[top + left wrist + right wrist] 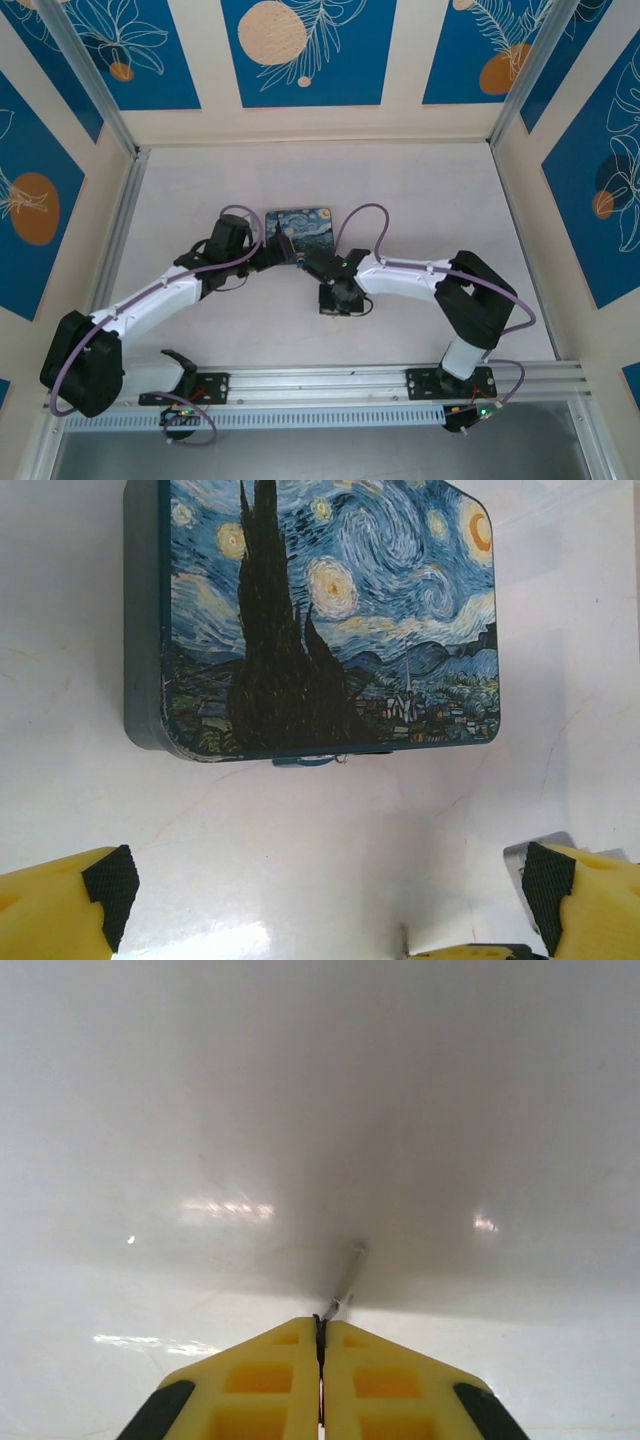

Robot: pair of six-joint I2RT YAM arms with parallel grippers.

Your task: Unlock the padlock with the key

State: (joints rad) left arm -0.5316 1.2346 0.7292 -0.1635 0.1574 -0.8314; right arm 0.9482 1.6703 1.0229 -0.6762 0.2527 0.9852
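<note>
Between the closed yellow fingertips of the right gripper (322, 1322) — the key (348, 1275), pinched.
Its thin grey blade pokes out ahead of the tips, close over the white table (150, 1110). Ahead of the left gripper (325, 890), whose jaws stand wide apart, lies the Starry Night tin (330, 610) — the small bluish padlock (308, 762) sits at its near edge, apart from both fingers.

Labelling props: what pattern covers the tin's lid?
The tin shows blue-yellow Starry Night swirls; left wrist view.

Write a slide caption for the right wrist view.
Right gripper, jaws shut on the thin grey key, its free end poking out ahead, white table beyond.
</note>
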